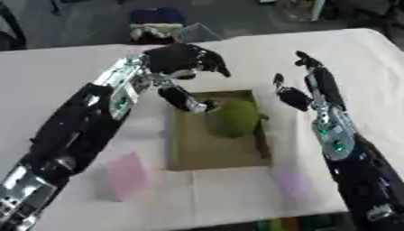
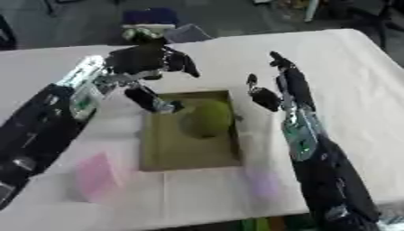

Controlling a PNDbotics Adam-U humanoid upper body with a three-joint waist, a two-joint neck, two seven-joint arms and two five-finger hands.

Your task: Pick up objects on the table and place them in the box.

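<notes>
Our left hand [image 1: 183,63] hovers spread above the box [image 1: 197,153], where a green object [image 1: 233,118] already lies (upper right). Our right hand [image 1: 304,90] waits open; we should move left, toward the pink block.

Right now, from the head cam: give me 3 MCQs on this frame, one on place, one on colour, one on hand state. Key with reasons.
1. Where is the green object?
A. in the box
B. on the cloth left of the box
C. in the right hand

2. What colour is the block on the table left of the box?
A. blue
B. pink
C. black

3. How is the right hand?
A. shut on the green object
B. open, holding nothing
C. out of view

Key:
1 A: the green object lies inside the box.
2 B: the block is pink.
3 B: the right hand has straight fingers, beside the box.
</notes>
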